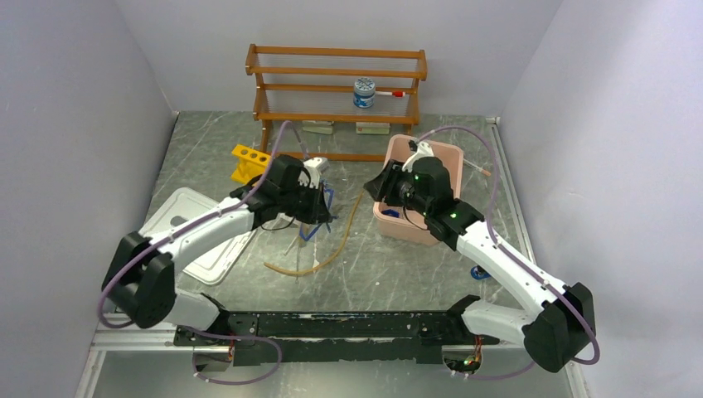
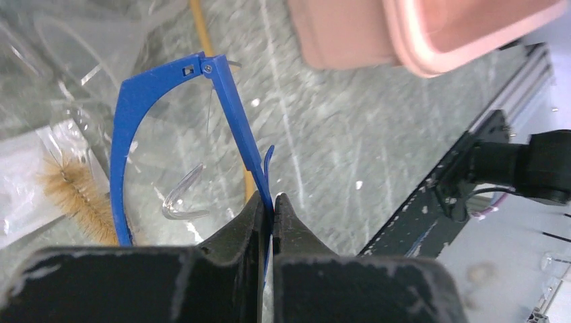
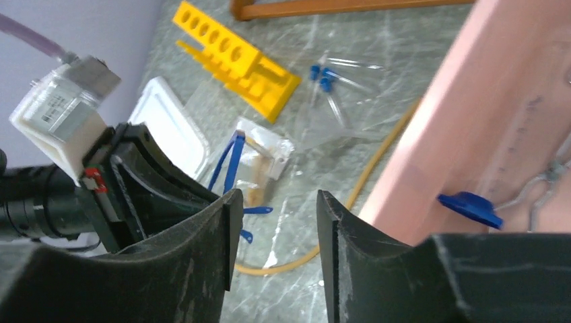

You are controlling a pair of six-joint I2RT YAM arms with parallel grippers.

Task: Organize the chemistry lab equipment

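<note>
Slippage is judged likely, since blue safety glasses [image 2: 231,111], near the tan hose [image 1: 351,225], are clenched by the left tool [image 2: 272,202] only at a thin temple tip; the right tool [image 3: 276,202] is held part-open, empty.

High overview, near wrist views — shared hose [image 3: 359,188]

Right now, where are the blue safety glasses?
Top view, left of centre: the blue safety glasses are pinched by one temple arm in the shut left gripper, between the yellow rack and the pink bin, beside the tan hose.
</note>
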